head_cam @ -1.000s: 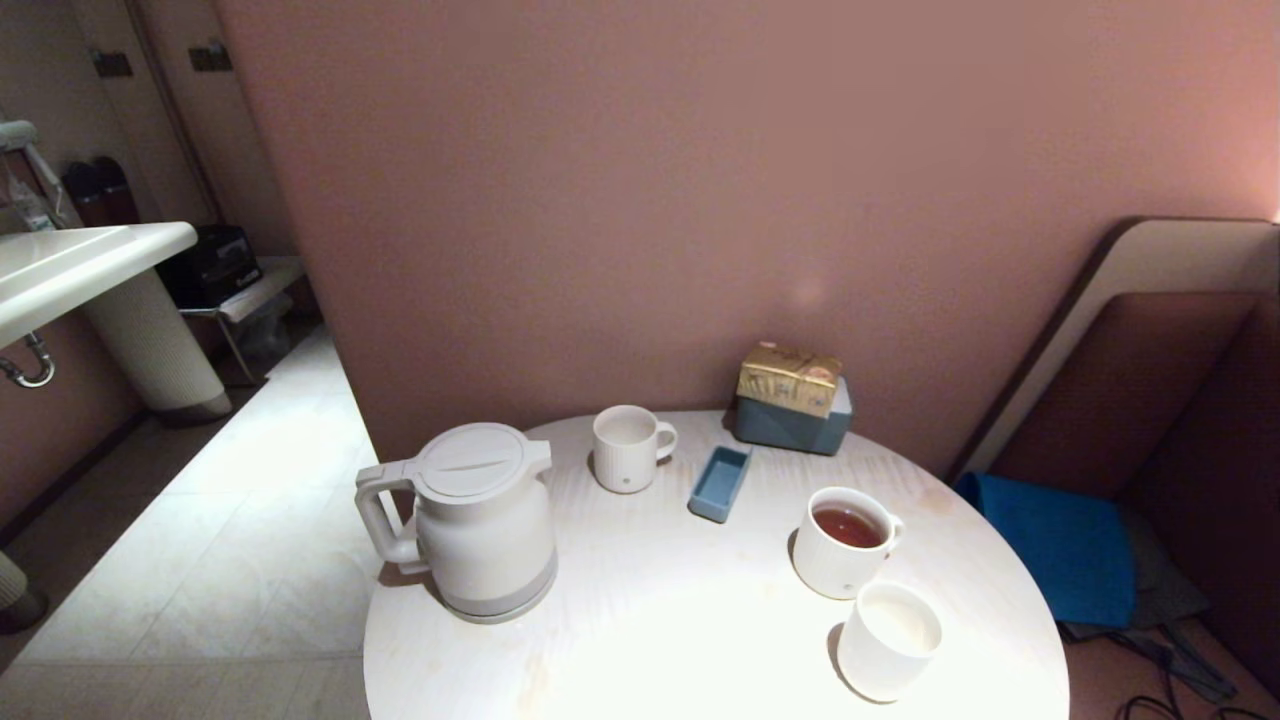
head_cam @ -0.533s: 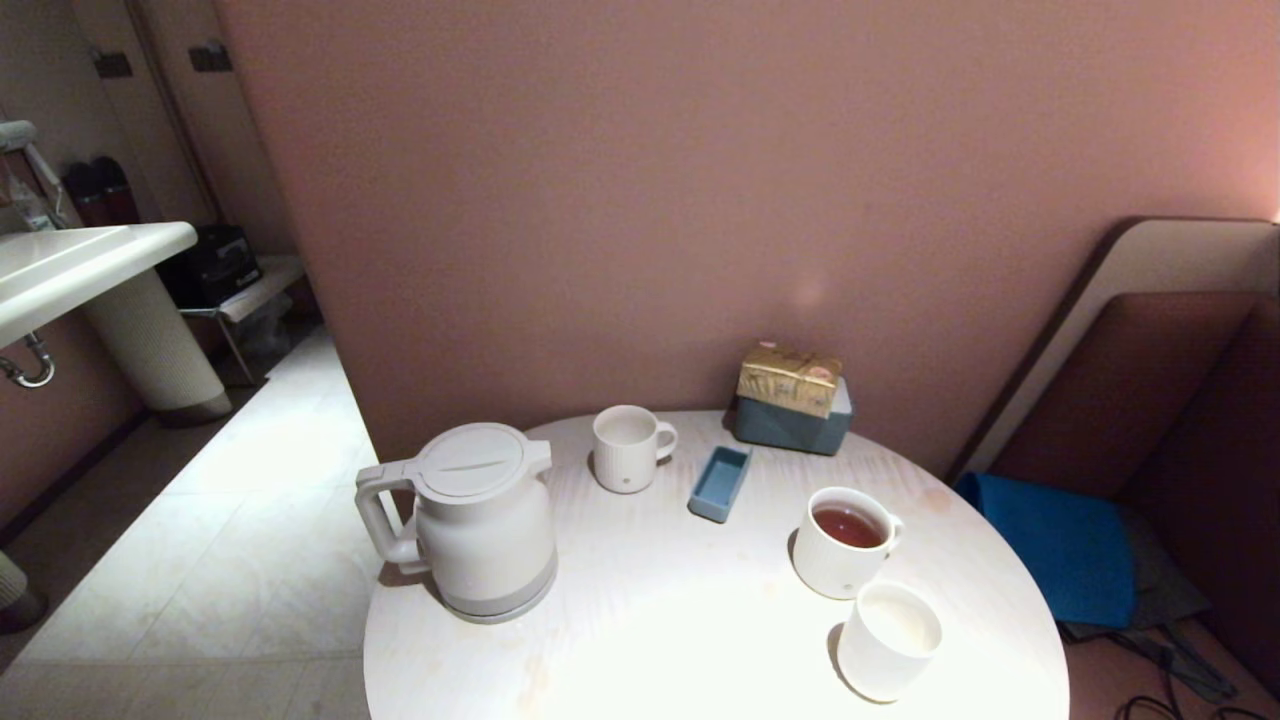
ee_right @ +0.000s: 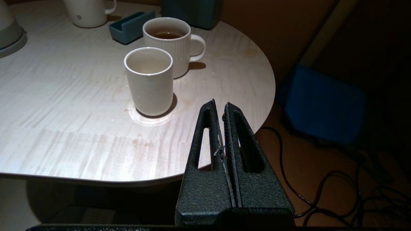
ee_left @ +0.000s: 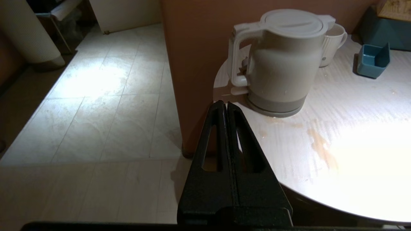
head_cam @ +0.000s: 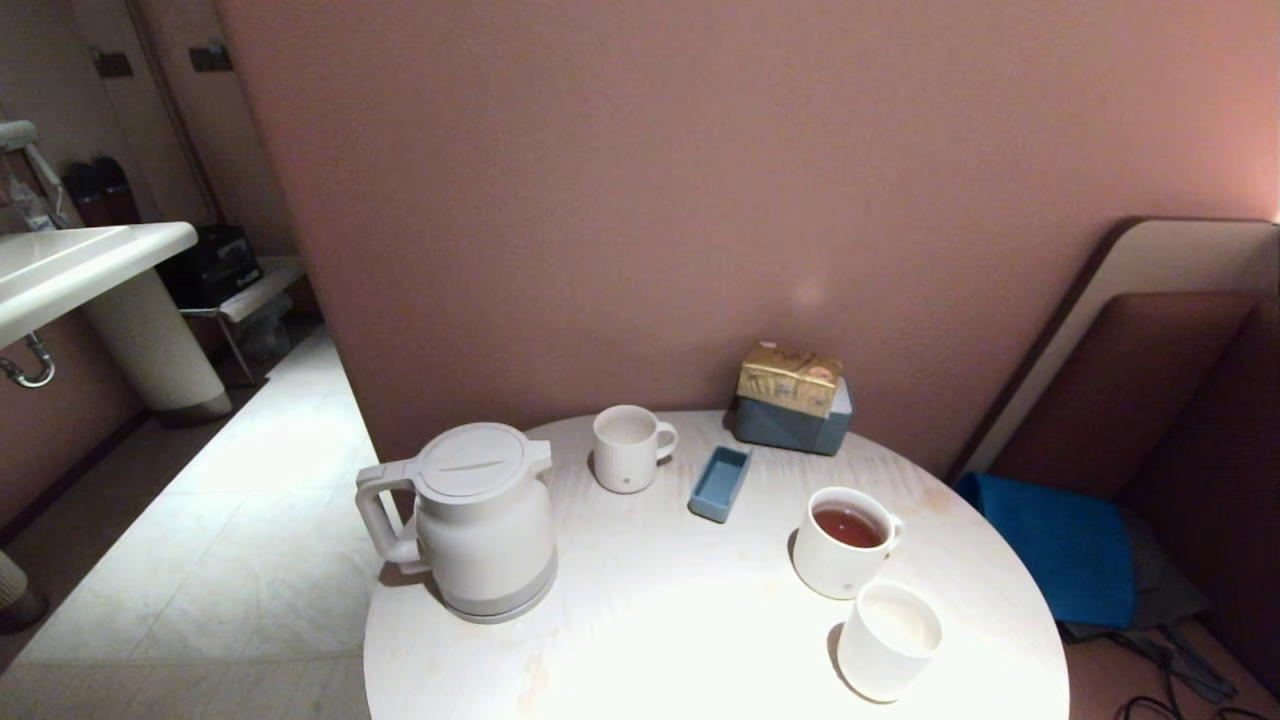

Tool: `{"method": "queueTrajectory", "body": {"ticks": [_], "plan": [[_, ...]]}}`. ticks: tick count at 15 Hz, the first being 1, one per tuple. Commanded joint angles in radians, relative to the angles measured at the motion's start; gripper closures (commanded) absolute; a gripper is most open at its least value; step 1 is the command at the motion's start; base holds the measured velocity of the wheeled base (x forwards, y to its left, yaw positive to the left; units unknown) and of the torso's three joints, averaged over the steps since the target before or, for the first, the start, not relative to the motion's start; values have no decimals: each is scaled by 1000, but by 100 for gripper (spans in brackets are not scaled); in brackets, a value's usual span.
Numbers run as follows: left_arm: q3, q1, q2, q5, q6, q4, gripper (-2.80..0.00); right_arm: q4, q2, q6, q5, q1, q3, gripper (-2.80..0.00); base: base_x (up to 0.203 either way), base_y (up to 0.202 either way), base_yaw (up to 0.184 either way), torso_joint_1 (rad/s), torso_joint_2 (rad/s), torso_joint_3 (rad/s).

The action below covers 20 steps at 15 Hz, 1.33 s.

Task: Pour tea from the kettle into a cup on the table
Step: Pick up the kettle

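Left gripper (ee_left: pixel 224 104): jaws pressed together, nothing pinched, seen low centre of the left wrist view, off the table edge and short of the kettle (ee_left: pixel 282 61), apart from it. Its tips are aimed roughly at the kettle's loop handle, so an approach to that handle is judged to be the step in hand. Right gripper (ee_right: pixel 219 104): jaws likewise closed on nothing, held off the rim of the table (ee_right: pixel 64 141), near the cup (ee_right: pixel 149 80) but not touching; probably parked.

Neither arm is seen in the head view. There the kettle (head_cam: pixel 480 520) stands upright at lower left of the tabletop, lid on, handle turned to frame left toward the open floor, which suits a left-arm grasp. The cup (head_cam: pixel 888 640) stands at lower right, upright, and looks empty. Just behind it, close beside, a ribbed mug (head_cam: pixel 845 540) holds tea (head_cam: pixel 848 526), partly filled. A second white mug (head_cam: pixel 628 448) at upper centre shows no liquid. A small blue tray (head_cam: pixel 720 483) lies between the mugs, empty. A grey-blue box (head_cam: pixel 790 425) against the wall carries a gold packet (head_cam: pixel 790 378). Pouring has not begun.
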Motion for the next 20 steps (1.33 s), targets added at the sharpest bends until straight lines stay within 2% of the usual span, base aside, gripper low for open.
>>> {"method": "queueTrajectory", "body": {"ticks": [1,4,7,8,12,16,17,20], "plan": [[-95,-1,214,-2,0,-1,0,1,0,-1,1,0,0,0,0,0,0,0,0,0],[-310,-2,534,-14,-1,20,0,1,0,-1,1,-1,0,0,0,0,0,0,0,0],[-429,-5,738,-23,-17,87,0,1,0,-1,1,0,0,0,0,0,0,0,0,0],[-435,-6,755,-24,-37,107,0,1,0,-1,1,0,0,0,0,0,0,0,0,0],[-420,-6,833,-23,-43,115,0,1,0,-1,1,0,0,0,0,0,0,0,0,0],[-362,-14,1011,-24,-135,103,0,1,0,-1,1,0,0,0,0,0,0,0,0,0],[-323,-17,1044,-25,-149,42,0,1,0,-1,1,0,0,0,0,0,0,0,0,0],[-200,-33,1116,-25,-158,-284,0,1,0,-1,1,0,0,0,0,0,0,0,0,0]]}}
